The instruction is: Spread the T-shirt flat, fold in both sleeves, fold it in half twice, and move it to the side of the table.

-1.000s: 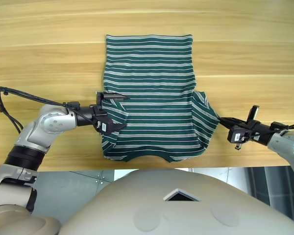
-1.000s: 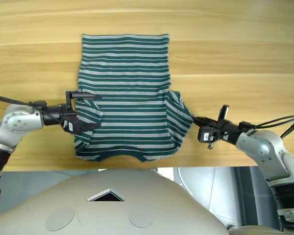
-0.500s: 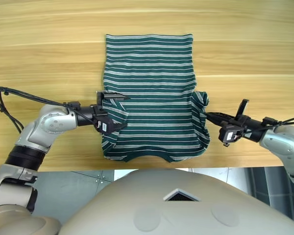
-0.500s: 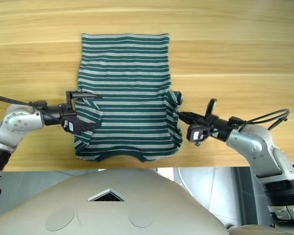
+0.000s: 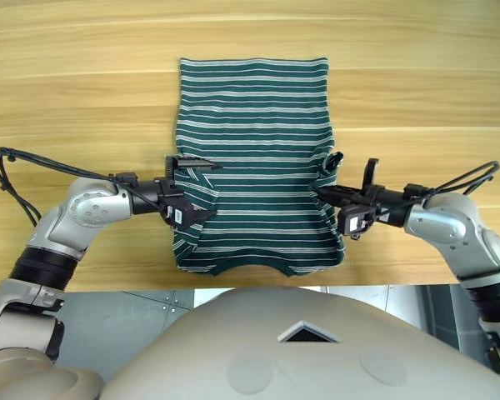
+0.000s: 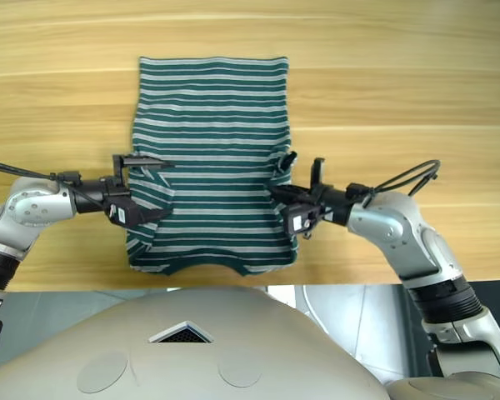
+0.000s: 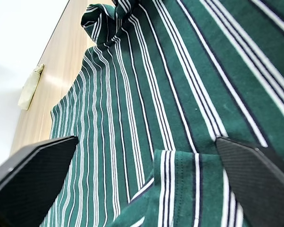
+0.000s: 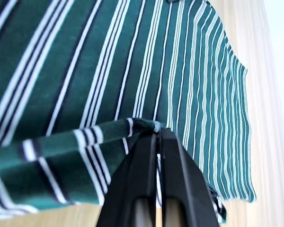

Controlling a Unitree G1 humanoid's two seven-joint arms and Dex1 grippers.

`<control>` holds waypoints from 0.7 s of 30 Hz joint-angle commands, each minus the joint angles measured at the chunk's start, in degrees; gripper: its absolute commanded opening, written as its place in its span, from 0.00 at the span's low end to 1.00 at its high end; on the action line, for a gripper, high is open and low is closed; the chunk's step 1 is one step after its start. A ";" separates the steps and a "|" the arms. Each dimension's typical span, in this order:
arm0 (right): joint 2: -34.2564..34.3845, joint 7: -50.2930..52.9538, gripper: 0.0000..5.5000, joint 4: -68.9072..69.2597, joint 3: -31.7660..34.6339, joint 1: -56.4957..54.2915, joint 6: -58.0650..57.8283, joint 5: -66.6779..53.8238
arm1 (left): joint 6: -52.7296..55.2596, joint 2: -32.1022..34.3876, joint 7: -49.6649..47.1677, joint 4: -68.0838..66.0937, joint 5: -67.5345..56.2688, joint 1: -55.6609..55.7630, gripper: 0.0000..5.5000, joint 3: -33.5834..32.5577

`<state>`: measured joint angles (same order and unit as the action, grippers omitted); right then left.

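Note:
A green T-shirt with white stripes lies on the wooden table, hem at the far end. Its left sleeve is folded in over the body. My left gripper hovers open at that fold; in the left wrist view its fingers stand wide apart over the sleeve hem. My right gripper is shut on the right sleeve and holds it over the shirt's right side, the fabric bunched beside it. In the right wrist view the fingertips pinch the hem.
The table's front edge runs just below the shirt's collar end. Bare wood lies to the left, right and far side of the shirt. Cables trail from both wrists.
My right gripper has moved left with the right sleeve, from out beyond the shirt's right edge to over the body. The left arm has stayed still.

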<state>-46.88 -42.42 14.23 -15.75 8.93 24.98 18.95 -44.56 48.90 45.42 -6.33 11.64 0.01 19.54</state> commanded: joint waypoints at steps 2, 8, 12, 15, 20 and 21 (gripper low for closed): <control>1.04 -1.61 0.01 0.38 -2.39 -1.76 -0.43 0.52 | 1.01 -0.31 0.55 0.02 1.30 -0.30 0.98 0.82; 0.92 -4.17 0.01 0.23 -5.74 -1.99 0.38 0.72 | 1.01 -0.54 0.57 -0.03 1.30 -0.22 0.98 1.03; 1.15 -4.89 0.01 -0.47 -7.43 -2.29 0.82 1.66 | 1.07 -0.76 0.60 0.07 1.29 -0.22 0.98 1.15; 3.00 -4.25 0.01 -0.14 -7.93 -3.28 -0.31 1.20 | 1.07 -0.86 0.62 0.15 1.27 -0.30 0.98 1.04; 5.32 -3.33 0.01 -1.04 -8.43 -4.35 -1.44 1.72 | 1.05 -0.89 0.68 0.39 1.16 -0.51 0.98 0.94; 5.67 -3.14 0.01 -1.21 -8.46 -4.49 -1.70 1.83 | 1.09 -0.92 0.66 0.46 1.17 -0.56 0.98 0.92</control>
<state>-41.86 -46.10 13.42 -23.85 5.62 24.03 20.17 -44.43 47.90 45.50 -6.11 11.75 0.00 19.74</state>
